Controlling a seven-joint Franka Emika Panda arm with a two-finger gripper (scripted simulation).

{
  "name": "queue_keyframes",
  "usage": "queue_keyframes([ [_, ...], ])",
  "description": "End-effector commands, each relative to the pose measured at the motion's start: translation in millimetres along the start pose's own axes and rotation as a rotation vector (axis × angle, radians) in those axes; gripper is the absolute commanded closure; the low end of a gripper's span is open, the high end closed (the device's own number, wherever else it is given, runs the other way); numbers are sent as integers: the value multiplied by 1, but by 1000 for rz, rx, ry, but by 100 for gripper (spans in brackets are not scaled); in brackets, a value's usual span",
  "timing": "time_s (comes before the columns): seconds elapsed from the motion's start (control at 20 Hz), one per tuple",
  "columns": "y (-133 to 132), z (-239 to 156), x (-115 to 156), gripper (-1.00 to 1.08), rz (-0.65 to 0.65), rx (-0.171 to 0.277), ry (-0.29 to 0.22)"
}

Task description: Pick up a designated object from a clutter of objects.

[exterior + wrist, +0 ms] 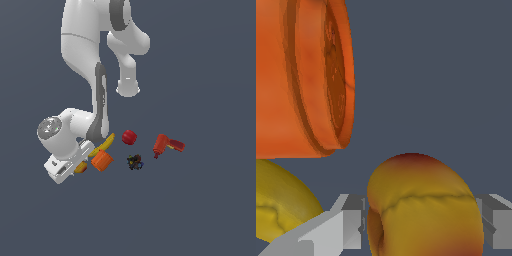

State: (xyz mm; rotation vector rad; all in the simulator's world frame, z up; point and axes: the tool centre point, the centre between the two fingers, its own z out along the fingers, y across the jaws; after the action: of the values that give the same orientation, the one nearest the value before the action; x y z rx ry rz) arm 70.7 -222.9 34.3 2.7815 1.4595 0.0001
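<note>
The peach-like fruit [423, 205], yellow-orange with a red blush, sits between my gripper's [421, 227] two grey fingers [348, 225], which press on both of its sides. In the exterior view the fruit [82, 167] peeks out at the tip of the gripper [77, 166], low down at the exterior view's left end of the clutter. The orange cup [102, 160] lies on its side right beside it and fills much of the wrist view [301, 80]. The yellow banana [104, 144] lies just behind and also shows in the wrist view [281, 205].
The red apple [129, 136], a dark multicoloured lump [134, 161] and the red-orange drill [166, 145] lie further to the exterior view's right. The white arm [82, 60] rises above the clutter. The tiny pink piece is not visible.
</note>
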Motion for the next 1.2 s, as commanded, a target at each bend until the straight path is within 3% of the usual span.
queue_keyframes([
  [0.0, 0, 0, 0, 108, 0, 0, 0],
  [0.6, -10, -17, 7, 108, 0, 0, 0],
  [1.15, -50, -85, 35, 108, -1, 0, -2],
])
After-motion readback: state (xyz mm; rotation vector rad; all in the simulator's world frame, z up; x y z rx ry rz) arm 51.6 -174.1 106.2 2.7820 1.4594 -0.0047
